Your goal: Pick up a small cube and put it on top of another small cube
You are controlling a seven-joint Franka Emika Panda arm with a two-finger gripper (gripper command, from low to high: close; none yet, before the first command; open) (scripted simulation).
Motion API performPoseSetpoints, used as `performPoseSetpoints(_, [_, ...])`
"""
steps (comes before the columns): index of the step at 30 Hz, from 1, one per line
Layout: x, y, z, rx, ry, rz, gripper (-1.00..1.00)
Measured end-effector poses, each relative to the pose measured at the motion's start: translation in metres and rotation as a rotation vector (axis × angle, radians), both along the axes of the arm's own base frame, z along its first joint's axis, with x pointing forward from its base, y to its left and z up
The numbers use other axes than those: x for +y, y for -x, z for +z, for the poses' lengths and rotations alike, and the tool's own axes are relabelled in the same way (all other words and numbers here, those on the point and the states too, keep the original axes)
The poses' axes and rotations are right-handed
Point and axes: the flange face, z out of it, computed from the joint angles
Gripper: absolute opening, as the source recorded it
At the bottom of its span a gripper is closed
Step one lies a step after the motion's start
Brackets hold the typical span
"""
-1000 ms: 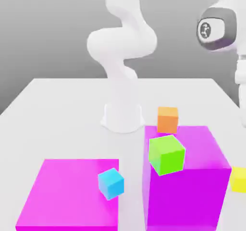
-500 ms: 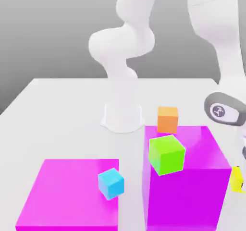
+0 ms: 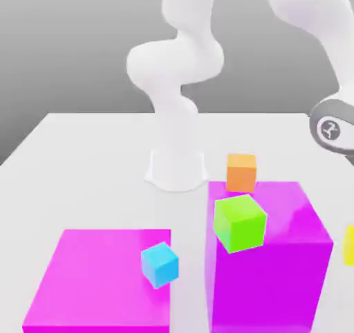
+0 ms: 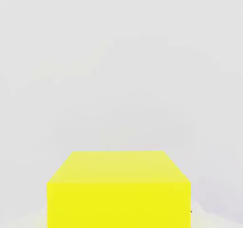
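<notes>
The pincer (image 4: 118, 218) is grasping the small plain yellow cube (image 4: 118, 201), which is at four o'clock in the exterior view.

"What's in front of the hand?"

"A yellow cube (image 4: 118, 194), plain and bright, seen close up."

"Any markings?"

"None that I can see. Two of its faces show: one a deep, even yellow, the other a little paler and narrowing as it recedes (like a lid seen at a slant). The edge where they meet is crisp and straight."

"The whole cube?"

"No, the deeper yellow face is cut off by the picture's edge."

"And around it?"

"Pale grey, smooth and softly shaded, with whitish patches (image 4: 209, 220) beside the cube on two opposite sides, too faint to make out."
</notes>
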Motion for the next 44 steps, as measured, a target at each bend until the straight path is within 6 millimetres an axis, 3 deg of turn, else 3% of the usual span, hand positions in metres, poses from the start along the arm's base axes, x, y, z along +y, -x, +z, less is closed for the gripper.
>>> performPoseSetpoints(8, [-0.062, -0.099, 0.072, 0.088, 0.01, -0.216, -1.0])
performPoseSetpoints(10, [-0.081, -0.117, 0.094, 0.109, 0.005, -0.262, -1.0])
performPoseSetpoints(12, [-0.098, -0.121, 0.113, 0.124, -0.011, -0.301, -1.0])
performPoseSetpoints(21, [-0.152, -0.065, 0.175, 0.124, -0.085, -0.41, -1.0])
performPoseSetpoints(33, [-0.199, 0.042, 0.232, -0.004, -0.07, -0.516, -1.0])
performPoseSetpoints(36, [-0.207, 0.069, 0.233, -0.058, -0.042, -0.541, -1.0])
performPoseSetpoints(40, [-0.208, 0.076, 0.185, -0.076, -0.032, -0.547, -1.0])
performPoseSetpoints(41, [-0.208, 0.076, 0.174, -0.077, -0.031, -0.547, 1.0])
performPoseSetpoints(44, [-0.208, 0.076, 0.174, -0.077, -0.031, -0.547, 1.0])
